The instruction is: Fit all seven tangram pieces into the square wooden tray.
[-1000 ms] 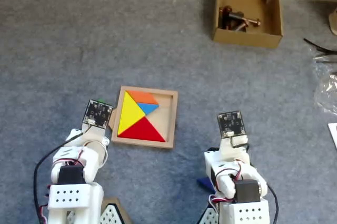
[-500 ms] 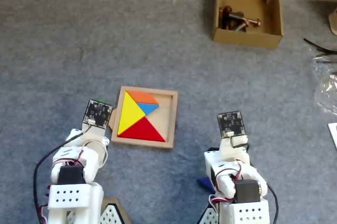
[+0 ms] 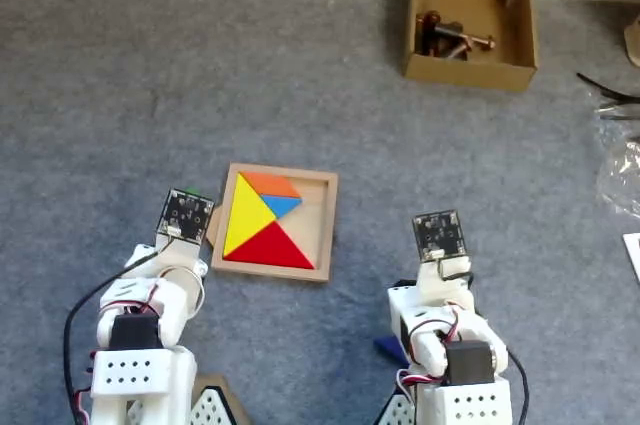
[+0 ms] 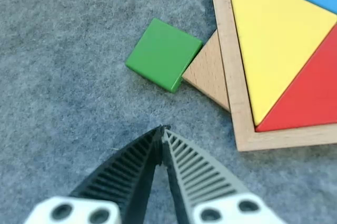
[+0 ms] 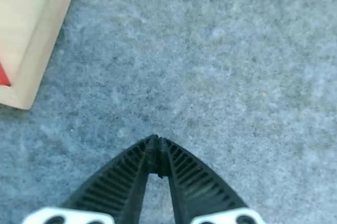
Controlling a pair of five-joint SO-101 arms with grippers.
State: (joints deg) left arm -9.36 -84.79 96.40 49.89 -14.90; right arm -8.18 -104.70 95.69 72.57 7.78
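Your left gripper [image 4: 162,129] hangs over the grey, felt-like surface [image 4: 63,87]. Its ribbed black fingers are pressed together to a point with nothing between them. Your right gripper [image 5: 157,140] sits the same way over the nap, fingers together and empty, with a corner of the wooden tray [image 5: 37,50] off to one side.

Just beyond the left fingers lies a green square [image 4: 164,54] of smooth painted wood, flat on the surface and turned diamond-wise to the tray. One of its edges sits up against a plain unpainted triangle [image 4: 209,71]. The triangle's long side runs along the outside of the tray's wall, and its apex points away from the tray toward the green square.

The tray is square with a raised rim. It rests between your two arms, nearer the left one, slightly askew. Inside, the big yellow triangle [image 3: 245,217] lays its long side along the wall facing your left arm, and the big red triangle [image 3: 272,245] lays its own along the near wall. Both apexes point to the centre. An orange piece [image 3: 268,183] stretches along the far wall, with a small blue triangle [image 3: 282,205] on its near side, tip toward the centre. The rest, toward your right arm, is bare wood.

Far back stands an open cardboard box [image 3: 465,70] holding brownish items.
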